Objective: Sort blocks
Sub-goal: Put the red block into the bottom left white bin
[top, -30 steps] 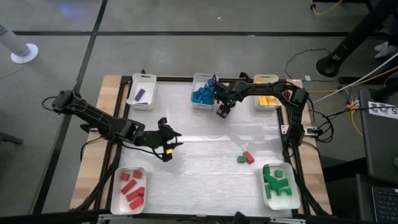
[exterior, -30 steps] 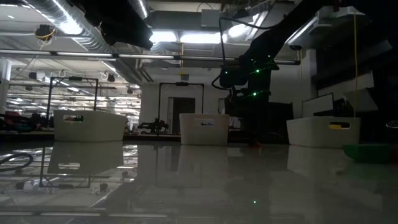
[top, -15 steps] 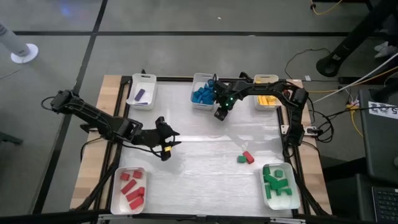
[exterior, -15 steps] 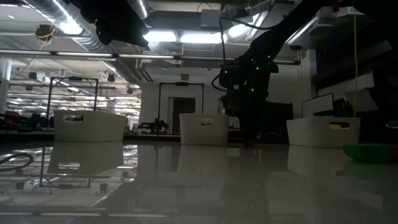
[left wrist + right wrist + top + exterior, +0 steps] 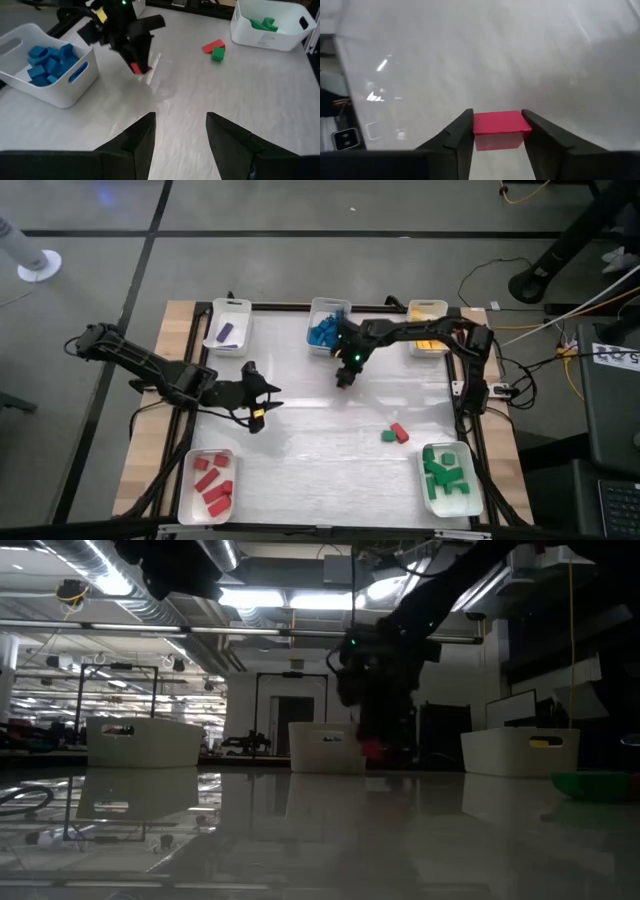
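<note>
Waiting with fingers apart and empty, left gripper [image 5: 258, 402] hovers over bare table [image 5: 320, 450]. Right gripper [image 5: 344, 376] is clamped on a red block [image 5: 500, 129], lifted just off the table beside the blue tray [image 5: 326, 326]. Block looks light, rigid, a bit slick; flat opposite faces are the place to pinch.

White trays [image 5: 229, 327], white tabletop [image 5: 330, 455], floor cables [image 5: 485, 273]
</note>
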Controlling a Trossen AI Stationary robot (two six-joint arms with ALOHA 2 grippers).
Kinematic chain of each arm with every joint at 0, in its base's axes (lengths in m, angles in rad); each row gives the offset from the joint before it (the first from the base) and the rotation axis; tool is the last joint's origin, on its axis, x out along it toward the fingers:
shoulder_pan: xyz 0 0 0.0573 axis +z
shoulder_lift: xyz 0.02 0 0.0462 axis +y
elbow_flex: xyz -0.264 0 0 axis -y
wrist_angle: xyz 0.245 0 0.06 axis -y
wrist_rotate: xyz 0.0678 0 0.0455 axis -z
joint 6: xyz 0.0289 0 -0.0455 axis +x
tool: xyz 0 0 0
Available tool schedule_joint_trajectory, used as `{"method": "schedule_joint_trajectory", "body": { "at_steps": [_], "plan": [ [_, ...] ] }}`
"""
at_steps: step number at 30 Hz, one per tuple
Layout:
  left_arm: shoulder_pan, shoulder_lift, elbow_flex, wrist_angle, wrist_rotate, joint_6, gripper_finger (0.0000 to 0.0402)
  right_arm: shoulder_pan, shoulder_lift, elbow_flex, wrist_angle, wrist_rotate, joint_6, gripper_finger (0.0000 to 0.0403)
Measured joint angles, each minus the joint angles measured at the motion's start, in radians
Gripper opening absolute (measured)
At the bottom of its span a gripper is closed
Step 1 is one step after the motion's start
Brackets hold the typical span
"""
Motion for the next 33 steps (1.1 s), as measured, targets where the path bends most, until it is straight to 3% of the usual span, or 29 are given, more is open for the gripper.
{"method": "schedule_joint_trajectory", "body": {
  "at_steps": [12, 19, 25, 33],
  "plan": [
    [0.0, -0.001, 0.0, -0.014, 0.0, 0.038, 0.0164, 0.221, 0.0, 0.0, 0.574, -0.01, 0.03, 0.0143],
    [-0.002, -0.001, 0.0, -0.075, 0.009, 0.23, 0.0164, 0.296, 0.0, 0.0, 0.902, -0.009, 0.027, 0.0159],
    [-0.031, -0.001, 0.0, -0.062, 0.049, 0.366, 0.0164, 0.311, 0.0, 0.0, 0.973, -0.007, 0.023, 0.015],
    [-0.066, 0.018, 0.0, 0.004, 0.05, 0.433, 0.0164, 0.309, 0.0, 0.0, 0.973, 0.01, 0.022, 0.0154]
  ]
}}
